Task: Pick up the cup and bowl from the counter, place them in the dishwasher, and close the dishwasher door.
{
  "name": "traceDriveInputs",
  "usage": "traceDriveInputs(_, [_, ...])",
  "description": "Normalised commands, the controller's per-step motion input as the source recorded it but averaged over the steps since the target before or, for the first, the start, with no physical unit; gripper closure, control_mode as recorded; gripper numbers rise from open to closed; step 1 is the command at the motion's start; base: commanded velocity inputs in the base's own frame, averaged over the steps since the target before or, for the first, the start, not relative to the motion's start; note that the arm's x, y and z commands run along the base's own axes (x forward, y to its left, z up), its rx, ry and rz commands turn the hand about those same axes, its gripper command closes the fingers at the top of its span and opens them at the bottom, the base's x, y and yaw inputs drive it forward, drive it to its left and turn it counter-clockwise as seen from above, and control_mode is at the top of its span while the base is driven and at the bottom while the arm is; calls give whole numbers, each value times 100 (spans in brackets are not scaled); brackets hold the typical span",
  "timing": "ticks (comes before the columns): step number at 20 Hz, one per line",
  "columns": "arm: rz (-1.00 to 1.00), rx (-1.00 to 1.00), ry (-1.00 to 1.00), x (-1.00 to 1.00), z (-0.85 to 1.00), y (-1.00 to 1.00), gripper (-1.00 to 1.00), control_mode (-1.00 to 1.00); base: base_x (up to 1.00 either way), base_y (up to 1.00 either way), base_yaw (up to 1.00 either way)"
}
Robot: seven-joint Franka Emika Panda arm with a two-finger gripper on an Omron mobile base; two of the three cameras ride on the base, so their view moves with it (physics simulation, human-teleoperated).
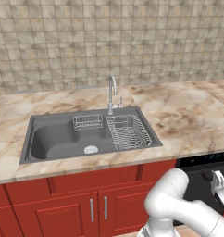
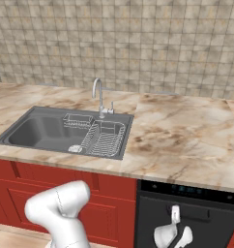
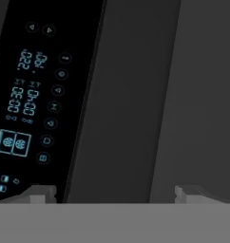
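The dishwasher door stands upright and shut under the beige marble counter, black with a lit control strip along its top. My gripper hangs right in front of the upper part of the door, also seen at the right edge of the left base view as the gripper before the dishwasher door. In the hand view my gripper is open, fingertips wide apart with nothing between them, facing the control strip close up. The cup and the bowl are out of view.
A grey sink with a faucet and a wire rack is set in the counter on the left. Red cabinets with silver handles stand below it. A tiled wall backs the counter.
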Motion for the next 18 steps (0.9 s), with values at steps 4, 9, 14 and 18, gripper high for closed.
traceDriveInputs(4, [0,0,-9,43,-22,-11,-100,-100,0,0,0])
traceDriveInputs(9, [0,-1,-9,46,-22,-11,-100,-100,0,0,0])
traceDriveInputs(14, [0,-1,-7,57,-34,-10,-100,-100,0,0,0])
traceDriveInputs(18, [0,-3,-6,59,-37,-5,-100,-100,0,0,0])
